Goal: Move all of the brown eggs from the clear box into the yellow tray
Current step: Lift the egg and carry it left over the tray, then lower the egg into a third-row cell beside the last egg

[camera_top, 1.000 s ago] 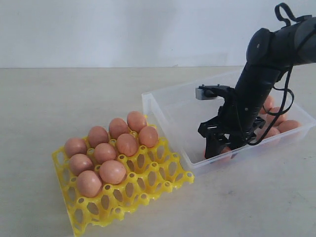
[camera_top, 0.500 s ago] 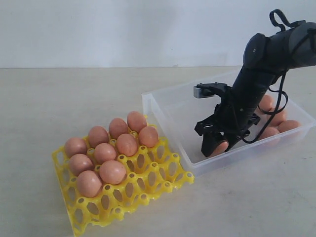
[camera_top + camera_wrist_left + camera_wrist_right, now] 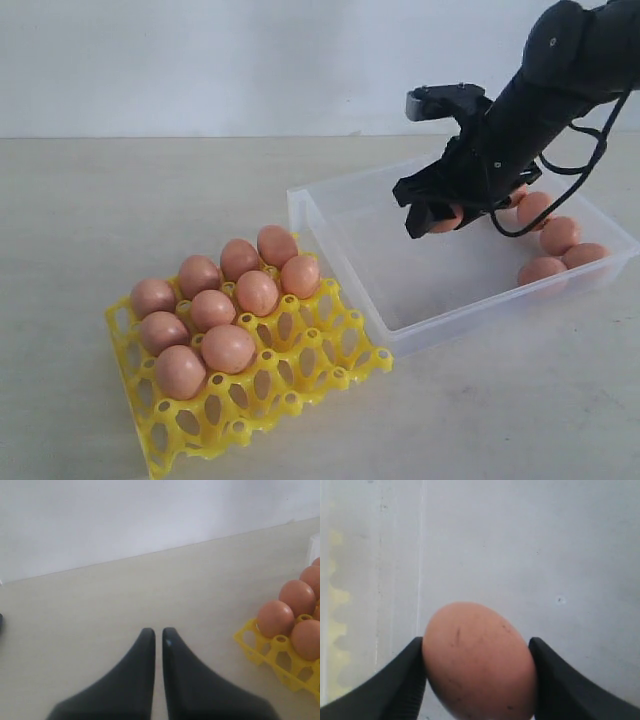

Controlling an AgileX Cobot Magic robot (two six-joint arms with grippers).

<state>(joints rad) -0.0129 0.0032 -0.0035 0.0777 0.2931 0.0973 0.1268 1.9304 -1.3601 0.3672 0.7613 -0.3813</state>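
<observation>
My right gripper [image 3: 438,216] hangs above the clear box [image 3: 336,262], shut on one brown egg [image 3: 447,219]. In the right wrist view that egg [image 3: 480,660] fills the gap between both fingers [image 3: 402,682], with the box floor below. Several more brown eggs [image 3: 545,268] lie at the box's far right end. The yellow tray [image 3: 310,365] sits left of the box, with several eggs [image 3: 228,348] in its back and left cups. My left gripper [image 3: 158,632] is shut and empty over bare table, with the tray's corner [image 3: 260,650] off to one side. It does not show in the exterior view.
The box's near-left wall [image 3: 300,222] stands right against the tray's back corner. The tray's front and right cups [image 3: 262,398] hold nothing. A pale wall [image 3: 250,60] runs behind the beige table [image 3: 120,200].
The right gripper has lifted off the box floor with the egg between its fingers, rising and drifting toward the box's back. The eggs in the tray have not moved.
</observation>
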